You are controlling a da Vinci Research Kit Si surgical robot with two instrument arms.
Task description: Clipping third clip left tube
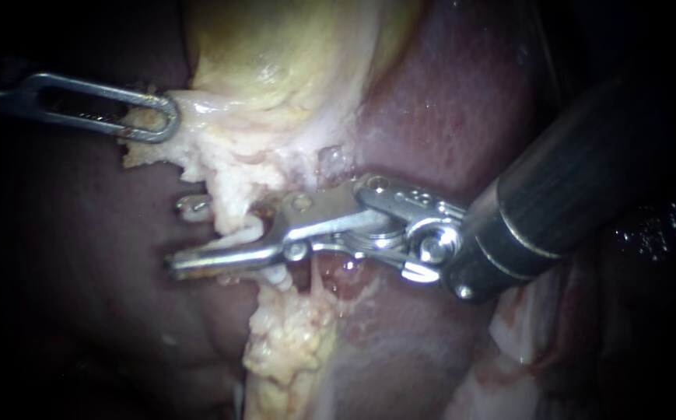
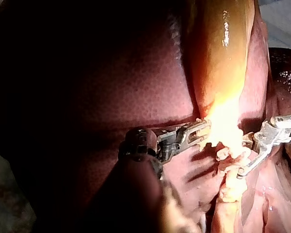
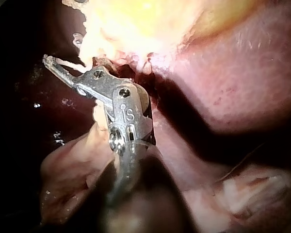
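Here the pale, slick left tube (image 1: 250,230) sits at the right instrument's (image 1: 174,265) open claw, the left instrument's (image 1: 168,117) pinching fat (image 1: 151,154).

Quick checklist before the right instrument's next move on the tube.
1. Left instrument jaws shut on tissue: ok.
2. Right instrument tip reaches the tube: ok.
3. Tube fully across that tip: cannot tell.
4. Clip apart from that tip: no.
5. Tip free of the liver behind: cannot tell.
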